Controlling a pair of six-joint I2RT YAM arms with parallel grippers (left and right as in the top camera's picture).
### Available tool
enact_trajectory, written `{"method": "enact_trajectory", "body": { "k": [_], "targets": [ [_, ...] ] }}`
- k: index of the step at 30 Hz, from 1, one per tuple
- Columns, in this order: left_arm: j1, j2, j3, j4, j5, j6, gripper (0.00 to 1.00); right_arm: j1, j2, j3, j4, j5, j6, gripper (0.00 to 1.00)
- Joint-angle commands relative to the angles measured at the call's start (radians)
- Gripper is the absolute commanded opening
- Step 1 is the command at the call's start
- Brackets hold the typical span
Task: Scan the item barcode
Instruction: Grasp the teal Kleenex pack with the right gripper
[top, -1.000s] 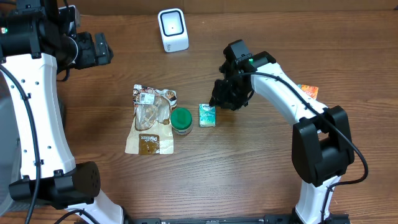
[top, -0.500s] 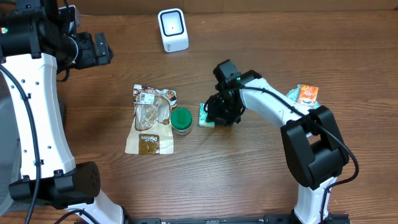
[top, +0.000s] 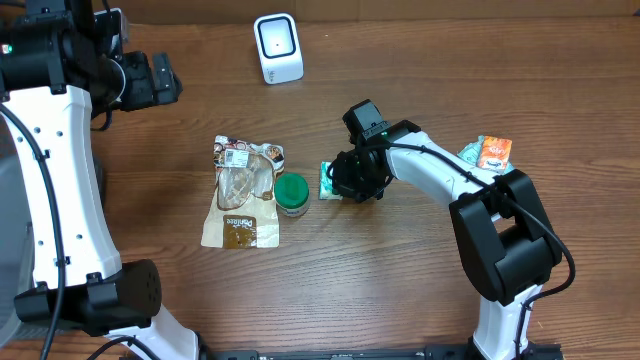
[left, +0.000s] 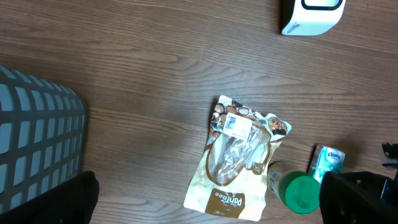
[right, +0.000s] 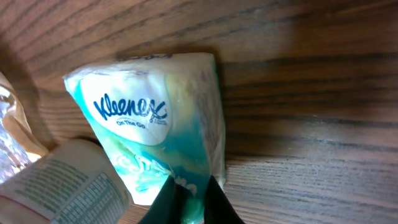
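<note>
A teal and white Kleenex tissue pack (top: 326, 181) lies on the wooden table, right of a green-lidded jar (top: 291, 194). My right gripper (top: 345, 184) is down on the pack's right end. In the right wrist view the pack (right: 155, 124) is left of the middle, and the gripper (right: 186, 194) is shut, pinching the pack's near edge between its two dark fingers. The white barcode scanner (top: 278, 47) stands at the back of the table. My left gripper (top: 152, 80) hangs high at the far left, open and empty.
A tan and white snack pouch (top: 243, 192) lies flat left of the jar. An orange packet (top: 493, 152) sits by the right arm. In the left wrist view a grey-blue grid basket (left: 34, 149) is at the left, and the scanner (left: 311, 14) at the top.
My right gripper moved left and down onto the tissue pack and closed on its edge. The left arm has not moved.
</note>
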Motion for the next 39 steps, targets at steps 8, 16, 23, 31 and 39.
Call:
{"method": "enact_trajectory", "body": {
  "k": [8,16,23,31,39],
  "targets": [
    [0.0,0.005,-0.003,0.001,0.003,0.011,1.0,-0.018,0.004,0.012,-0.024,-0.018,-0.163,0.04],
    [0.0,0.005,-0.003,0.001,0.003,0.011,0.99,-0.066,-0.005,0.153,-0.167,0.13,-0.626,0.04],
    [0.0,0.005,-0.003,0.001,0.003,0.011,1.0,-0.066,-0.005,0.154,-0.168,0.213,-0.753,0.05],
    [0.0,0.005,-0.003,0.001,0.003,0.011,0.99,-0.076,-0.005,0.154,-0.182,0.205,-0.739,0.29],
    [0.0,0.005,-0.003,0.001,0.003,0.011,1.0,-0.141,-0.004,0.141,-0.155,0.077,-0.431,0.29]
  ]
}}
